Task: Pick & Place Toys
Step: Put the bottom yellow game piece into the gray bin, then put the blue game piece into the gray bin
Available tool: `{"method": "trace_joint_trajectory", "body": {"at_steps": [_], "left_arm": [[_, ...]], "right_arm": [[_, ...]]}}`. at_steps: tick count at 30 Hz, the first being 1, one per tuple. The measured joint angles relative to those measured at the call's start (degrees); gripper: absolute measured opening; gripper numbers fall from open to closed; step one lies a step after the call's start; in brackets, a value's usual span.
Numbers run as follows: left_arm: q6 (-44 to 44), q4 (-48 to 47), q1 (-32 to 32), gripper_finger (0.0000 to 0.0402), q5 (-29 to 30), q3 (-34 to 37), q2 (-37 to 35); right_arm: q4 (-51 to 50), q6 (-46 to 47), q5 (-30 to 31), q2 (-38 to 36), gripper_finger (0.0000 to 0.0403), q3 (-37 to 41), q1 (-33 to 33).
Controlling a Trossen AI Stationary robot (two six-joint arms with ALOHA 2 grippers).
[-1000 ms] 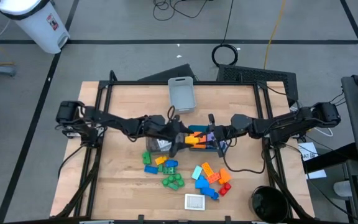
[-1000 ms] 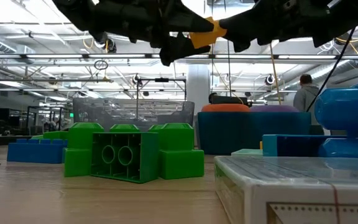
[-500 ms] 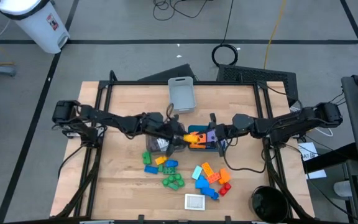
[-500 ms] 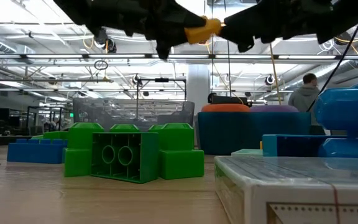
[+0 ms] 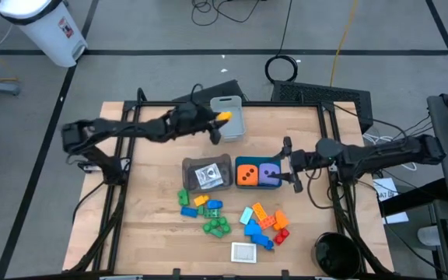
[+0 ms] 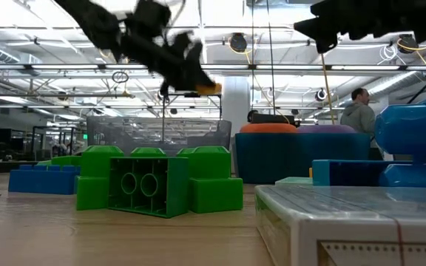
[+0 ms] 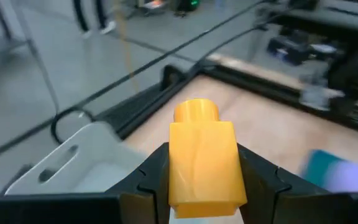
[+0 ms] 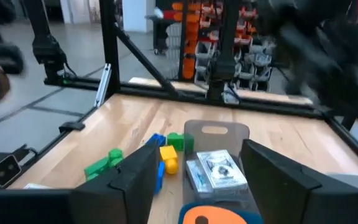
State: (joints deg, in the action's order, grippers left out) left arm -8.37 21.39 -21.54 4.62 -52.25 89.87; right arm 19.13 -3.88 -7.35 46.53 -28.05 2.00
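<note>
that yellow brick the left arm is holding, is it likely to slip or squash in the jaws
Probably not squash: the yellow brick looks like hard moulded plastic, its edges straight between the left gripper jaws. It might slip, since its glossy sides look smooth. It is likely light; being blocky with one round stud, it should sit rather than roll if dropped into the pale grey bin.

A yellow-orange brick [image 7: 202,160] is seen between the dark fingers [image 7: 263,180] of the left tool [image 5: 219,119], beside a pale grey bin [image 5: 228,117]. An orange die [image 5: 246,174] with dark dots and a purple die [image 5: 268,174] are shown in a teal bin [image 5: 257,161]. Green, blue, orange and red bricks [image 5: 243,220] are scattered over the light wooden bench [image 5: 154,241].
</note>
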Motion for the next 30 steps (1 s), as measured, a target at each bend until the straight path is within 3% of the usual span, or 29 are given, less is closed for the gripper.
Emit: {"method": "trace_joint_trajectory", "body": {"at_steps": [8,13,23,26,30], "left_arm": [[-5.66,0.01,-6.51,0.0134,-5.36,-4.82,13.87],[-5.49,-1.21,-6.52,0.0138,-4.95,-8.10,16.49],[-1.48,-6.68,-6.49,0.0351,-4.80,-12.30,16.17],[-0.66,-11.22,-6.49,0.0387,-4.72,-14.31,16.17],[-1.94,-23.90,-6.52,0.0388,-8.28,-18.05,13.50]], "right_arm": [[10.84,-0.26,0.04,-0.26,0.0204,7.17,0.00],[11.77,0.15,-0.11,-0.25,0.0203,8.26,0.00],[12.35,0.19,-0.23,-0.25,0.0208,8.26,0.00],[12.37,0.20,-0.31,-0.25,0.0207,8.26,0.00],[13.45,1.58,-0.37,-0.25,0.0205,8.26,0.02]]}}
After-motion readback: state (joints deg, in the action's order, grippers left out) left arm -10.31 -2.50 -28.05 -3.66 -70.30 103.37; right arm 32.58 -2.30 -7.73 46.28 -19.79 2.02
